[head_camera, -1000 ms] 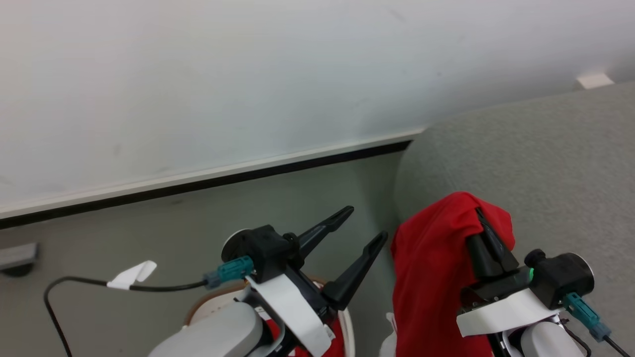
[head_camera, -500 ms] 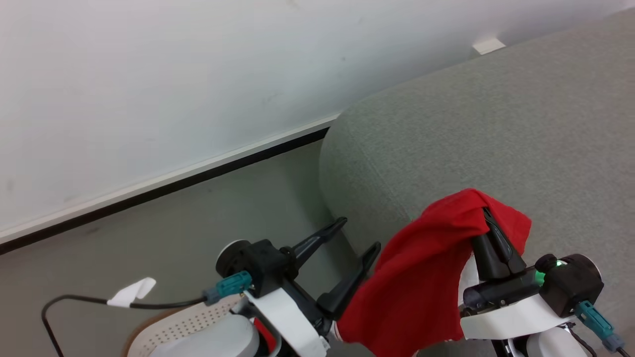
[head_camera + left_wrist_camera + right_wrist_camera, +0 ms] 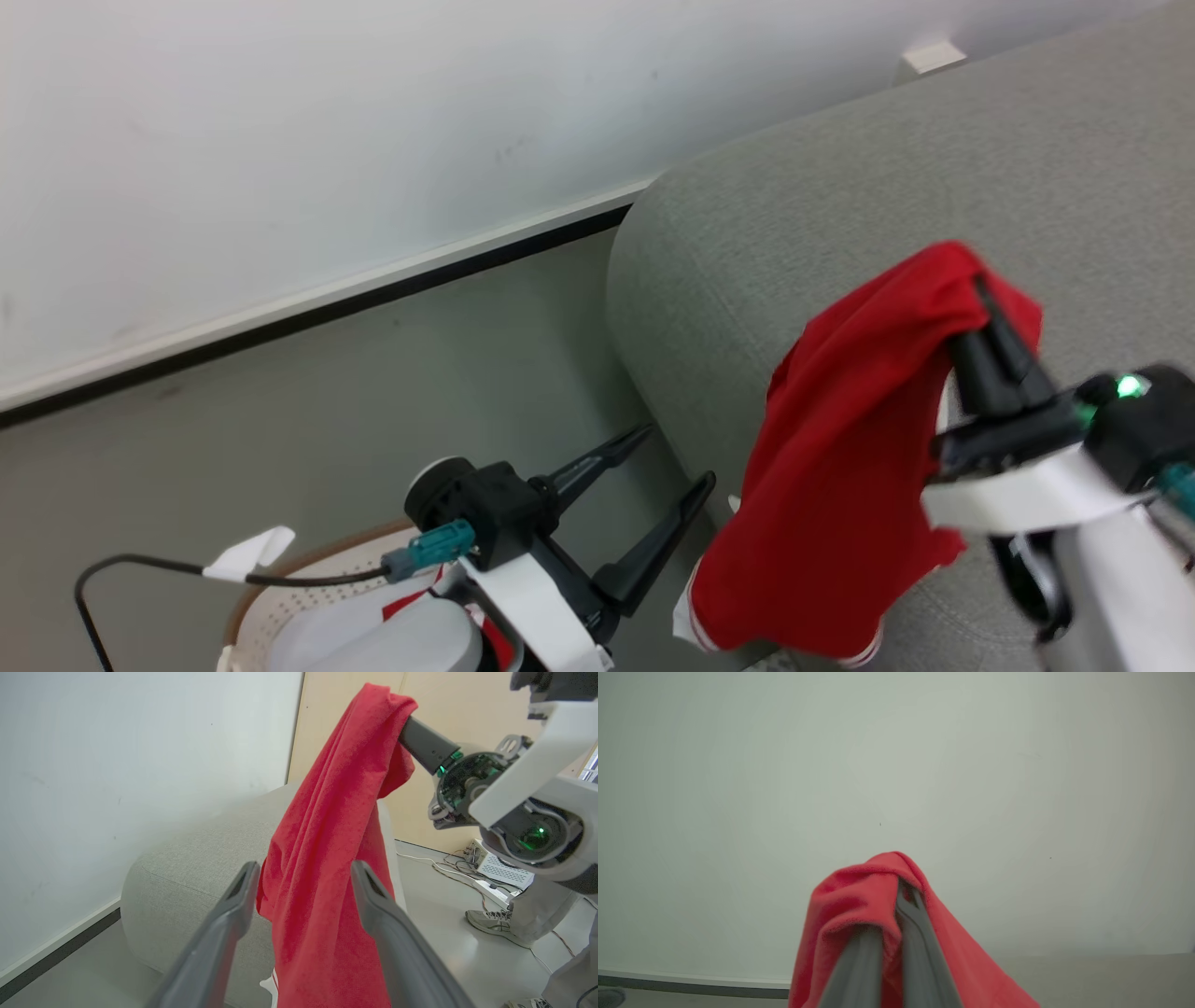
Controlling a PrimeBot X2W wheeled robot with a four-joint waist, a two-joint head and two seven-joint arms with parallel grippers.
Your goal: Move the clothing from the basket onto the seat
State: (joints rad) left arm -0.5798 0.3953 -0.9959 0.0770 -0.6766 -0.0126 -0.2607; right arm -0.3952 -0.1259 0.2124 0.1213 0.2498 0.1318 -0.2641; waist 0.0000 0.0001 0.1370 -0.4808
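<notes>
A red garment of the clothing [image 3: 854, 467] hangs from my right gripper [image 3: 978, 285], which is shut on its top fold, above the grey seat [image 3: 822, 196]. Its white-trimmed hem dangles by the seat's front edge. In the right wrist view the fabric [image 3: 850, 900] drapes over the closed right gripper [image 3: 906, 893]. My left gripper [image 3: 674, 457] is open and holds nothing, above the floor just left of the garment. The left wrist view frames the hanging garment [image 3: 327, 812] between the open left gripper's [image 3: 303, 865] fingers. Under my left arm sits the basket [image 3: 308, 560], with some red clothing [image 3: 495, 646] inside.
A white wall with a dark baseboard [image 3: 373, 294] runs behind the seat and floor. A black cable with a white tag [image 3: 247, 551] loops at the lower left. A person's shoe [image 3: 495, 921] and a power strip with cables [image 3: 497, 870] lie beyond the seat.
The head camera has turned toward the seat. My right gripper has risen and moved farther over the seat with the red garment. The left gripper stays open.
</notes>
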